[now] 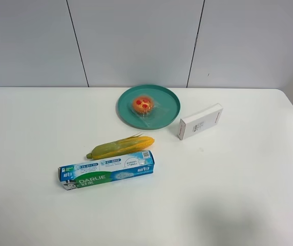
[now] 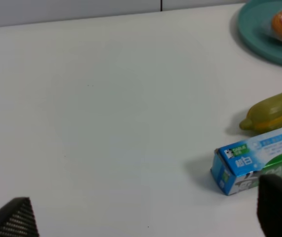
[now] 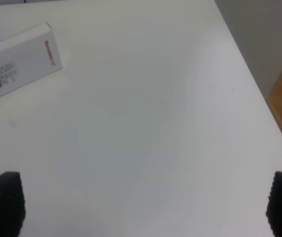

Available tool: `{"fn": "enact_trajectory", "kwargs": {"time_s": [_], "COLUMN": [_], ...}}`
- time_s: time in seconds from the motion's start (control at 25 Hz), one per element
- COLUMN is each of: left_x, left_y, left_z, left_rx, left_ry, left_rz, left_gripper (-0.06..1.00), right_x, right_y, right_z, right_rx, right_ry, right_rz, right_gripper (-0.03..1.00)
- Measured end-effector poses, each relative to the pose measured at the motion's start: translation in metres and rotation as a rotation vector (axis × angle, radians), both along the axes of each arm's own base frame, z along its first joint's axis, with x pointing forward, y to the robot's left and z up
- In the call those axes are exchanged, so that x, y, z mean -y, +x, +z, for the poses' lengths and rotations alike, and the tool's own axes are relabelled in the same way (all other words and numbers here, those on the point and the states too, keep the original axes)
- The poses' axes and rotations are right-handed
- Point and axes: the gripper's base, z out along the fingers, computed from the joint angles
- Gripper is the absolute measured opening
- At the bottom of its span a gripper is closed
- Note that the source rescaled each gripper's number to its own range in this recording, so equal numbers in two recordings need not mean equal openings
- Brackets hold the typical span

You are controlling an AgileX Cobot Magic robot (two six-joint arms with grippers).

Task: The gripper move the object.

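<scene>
Bun (image 1: 143, 104) sits wrapped on the teal plate (image 1: 167, 96); only wrist views show both grippers' fingers (image 2: 13, 219) (image 3: 2, 202), spread wide, empty.

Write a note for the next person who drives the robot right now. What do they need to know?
Left gripper: open, holding nothing, above bare table near the toothpaste box.
Right gripper: open, holding nothing, above bare table near the white box.
The wrapped bun sits on the teal plate at the back middle of the table. In front of the plate lie the corn cob and then the toothpaste box; the white box is to its right.
Done: nothing visible, neither gripper touches the bun.
Left: reach the bun, grasp it, move it.
</scene>
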Motion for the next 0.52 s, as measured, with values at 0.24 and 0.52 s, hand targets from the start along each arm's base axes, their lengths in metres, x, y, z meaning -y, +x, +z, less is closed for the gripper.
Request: {"fn": "enact_trajectory", "kwargs": {"time_s": [0.24,0.52], "left_x": [0.0,0.0], "left_y": [0.0,0.0], "left_z": [0.0,0.0], "left_rx": [0.0,0.0], "left_ry": [0.0,0.0], "left_rz": [0.0,0.0], "left_gripper": [1.0,1.0], "right_x": [0.0,0.0], "right_y": [0.0,0.0], "right_z": [0.0,0.0], "right_rx": [0.0,0.0], "right_ry": [0.0,0.0], "right_rz": [0.0,0.0], "right_gripper": [1.0,1.0]}}
